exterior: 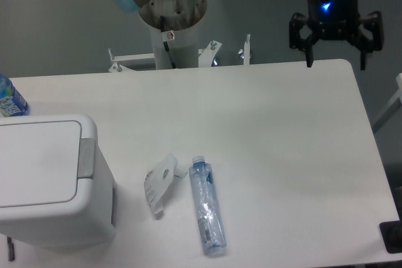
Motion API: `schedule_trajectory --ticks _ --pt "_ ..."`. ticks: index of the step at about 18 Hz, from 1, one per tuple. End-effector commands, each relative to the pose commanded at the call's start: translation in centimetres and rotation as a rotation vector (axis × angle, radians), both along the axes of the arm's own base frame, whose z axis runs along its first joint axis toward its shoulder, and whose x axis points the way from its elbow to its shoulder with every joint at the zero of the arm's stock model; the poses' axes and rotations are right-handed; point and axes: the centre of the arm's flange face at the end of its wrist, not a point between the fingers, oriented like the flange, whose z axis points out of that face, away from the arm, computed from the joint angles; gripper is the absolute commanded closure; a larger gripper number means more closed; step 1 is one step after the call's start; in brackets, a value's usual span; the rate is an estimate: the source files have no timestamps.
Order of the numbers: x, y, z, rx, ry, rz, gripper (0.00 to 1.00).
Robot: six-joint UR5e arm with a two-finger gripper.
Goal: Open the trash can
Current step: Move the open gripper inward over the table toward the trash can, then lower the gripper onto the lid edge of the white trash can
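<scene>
The trash can (50, 186) is a large white boxy bin at the lower left of the table. Its flat lid lies shut, with the grey push-button strip (86, 158) along its right rim. My gripper (335, 62) hangs at the top right, above the table's far right corner, far from the bin. Its two black fingers (309, 45) are spread wide apart and hold nothing.
An empty clear plastic bottle (206, 206) lies on its side right of the bin, beside a crumpled white wrapper (160, 180). Part of a blue-labelled bottle (9, 98) shows at the left edge. The arm's base column (171, 23) stands behind the white table (264, 130).
</scene>
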Motion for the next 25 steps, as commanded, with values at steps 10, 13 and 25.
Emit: schedule_trajectory --ticks 10,13,25 --pt "0.0 0.3 0.5 0.036 -0.005 0.084 0.0" --pt "0.1 0.5 0.3 0.067 -0.021 0.149 0.0" --pt "4.4 7.9 1.4 0.254 -0.068 0.366 0.0"
